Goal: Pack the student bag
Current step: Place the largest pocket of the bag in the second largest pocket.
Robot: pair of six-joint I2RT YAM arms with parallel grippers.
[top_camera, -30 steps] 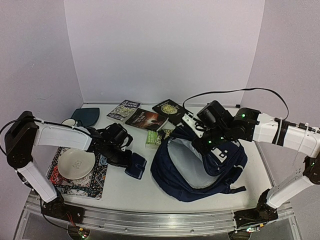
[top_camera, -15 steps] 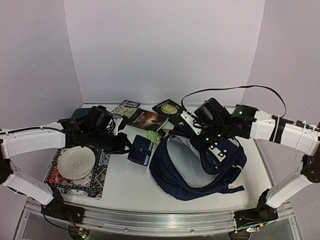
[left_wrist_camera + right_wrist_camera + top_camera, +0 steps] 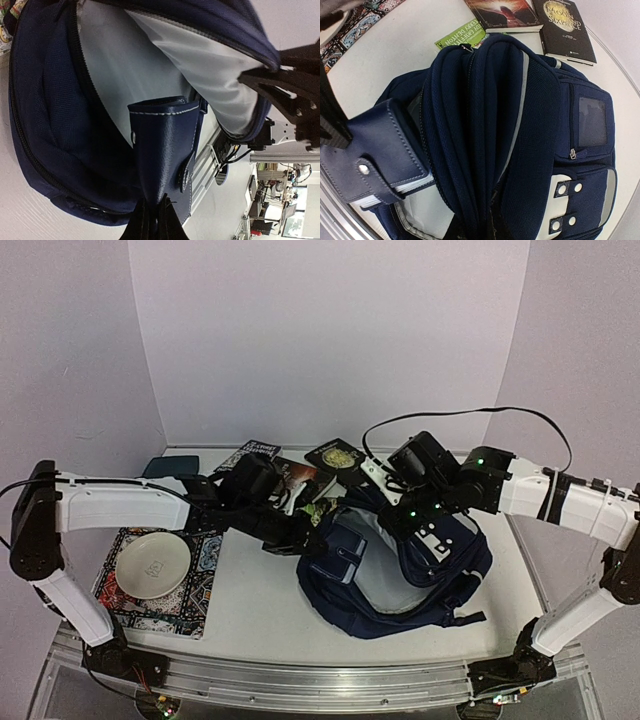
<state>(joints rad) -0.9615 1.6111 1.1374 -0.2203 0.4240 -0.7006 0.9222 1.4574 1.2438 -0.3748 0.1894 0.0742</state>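
- student bag (image 3: 455,565): lies on desk (image 3: 250,615) right of centre, nearer the right edge. Main compartment unzipped, mouth faces left, pale lining showing.
- R gripper (image 3: 398,505): clenched on the bag's upper rim at the far side of the mouth, holding it up so the opening gapes. Same hold as 1 s ago, hardly moved.
- L gripper (image 3: 154,220): clamped on one end of the navy wallet (image 3: 165,150); snap tab shows on its side.
- What changed: 1 s ago the wallet was low near desk centre, just left of the bag, w/ L gripper on it. 0.5 s ago it was raised and a bit nearer the far edge. Now it has swung right, and its free end is past the zip line and against the pale lining (L wrist view).
- R wrist view: wallet sits at the rim, part in, part out.
- Meaning: the wallet is the item being packed now. Insertion begun, not finished; it's still gripped and, as far as I can tell, not resting on the bag floor.
- Next, prob.: push deeper, then let go. R arm must keep the rim up or the mouth may sag onto the wallet.
- Risk: wallet corner could catch on zip or rim fabric.
- Maybe left to pack: dark book w/ gold emblem (image 3: 338,455), reddish-dark book (image 3: 300,476) and green-cover book (image 3: 462,35) toward the far edge; teal pouch (image 3: 165,467) at far-left corner.
- plate (image 3: 152,565) on patterned mat (image 3: 195,602), near-left corner, not touched.
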